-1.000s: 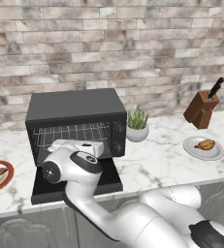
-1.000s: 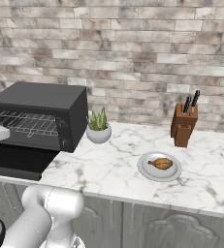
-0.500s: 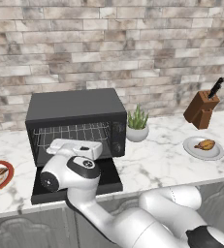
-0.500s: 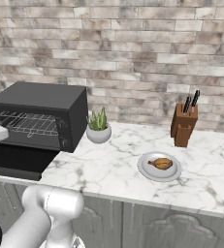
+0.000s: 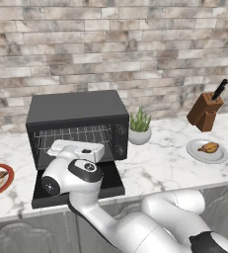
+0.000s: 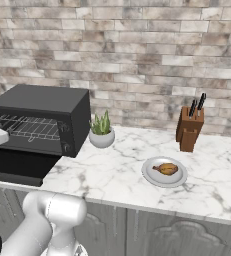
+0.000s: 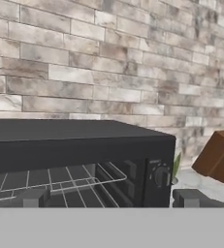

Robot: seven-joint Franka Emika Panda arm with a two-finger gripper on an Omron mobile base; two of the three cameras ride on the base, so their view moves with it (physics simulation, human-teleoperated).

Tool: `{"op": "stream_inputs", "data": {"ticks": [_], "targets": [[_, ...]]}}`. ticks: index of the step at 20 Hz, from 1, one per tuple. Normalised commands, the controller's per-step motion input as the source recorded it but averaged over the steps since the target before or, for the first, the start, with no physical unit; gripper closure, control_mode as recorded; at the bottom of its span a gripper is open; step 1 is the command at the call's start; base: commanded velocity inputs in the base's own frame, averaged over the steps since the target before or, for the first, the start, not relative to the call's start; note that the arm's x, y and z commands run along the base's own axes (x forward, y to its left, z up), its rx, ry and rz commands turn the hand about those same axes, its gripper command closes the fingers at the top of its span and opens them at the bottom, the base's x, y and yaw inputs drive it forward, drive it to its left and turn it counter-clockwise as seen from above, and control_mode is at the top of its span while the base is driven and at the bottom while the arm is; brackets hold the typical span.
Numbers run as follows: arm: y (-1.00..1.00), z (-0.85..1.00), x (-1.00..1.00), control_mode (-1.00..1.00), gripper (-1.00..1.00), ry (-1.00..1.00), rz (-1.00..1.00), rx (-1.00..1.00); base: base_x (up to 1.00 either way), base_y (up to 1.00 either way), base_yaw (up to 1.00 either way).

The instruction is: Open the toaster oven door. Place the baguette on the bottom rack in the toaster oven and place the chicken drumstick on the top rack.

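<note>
The toaster oven [image 5: 76, 116] stands open, its door [image 5: 78, 185] lying flat over the surface [image 5: 160, 165], so the mouth is reachable from the front. The arm's own hand sits just before that mouth. A potted plant [image 5: 139, 127] crowds the oven's right side; beyond it bare marble runs to the plate [image 5: 207, 150].

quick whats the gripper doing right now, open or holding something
Gripper: open, holding nothing, in front of the open toaster oven.
</note>
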Motion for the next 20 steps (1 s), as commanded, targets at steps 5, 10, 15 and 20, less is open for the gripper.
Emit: {"op": "stream_inputs", "data": {"ticks": [5,10,15,20], "targets": [[-0.18,-0.01,0.07,-1.00,-1.00,0.00,0.00,0.04,0.00,0.00,0.00],[-0.09,0.00,0.03,-1.00,-1.00,-0.01,0.00,0.06,0.00,0.00,0.00],[0.00,0.00,0.17,-1.00,-1.00,-0.02,0.00,0.07,0.00,0.00,0.00],[0.00,0.00,0.21,-1.00,-1.00,-0.02,0.00,0.07,0.00,0.00,0.00]]}}
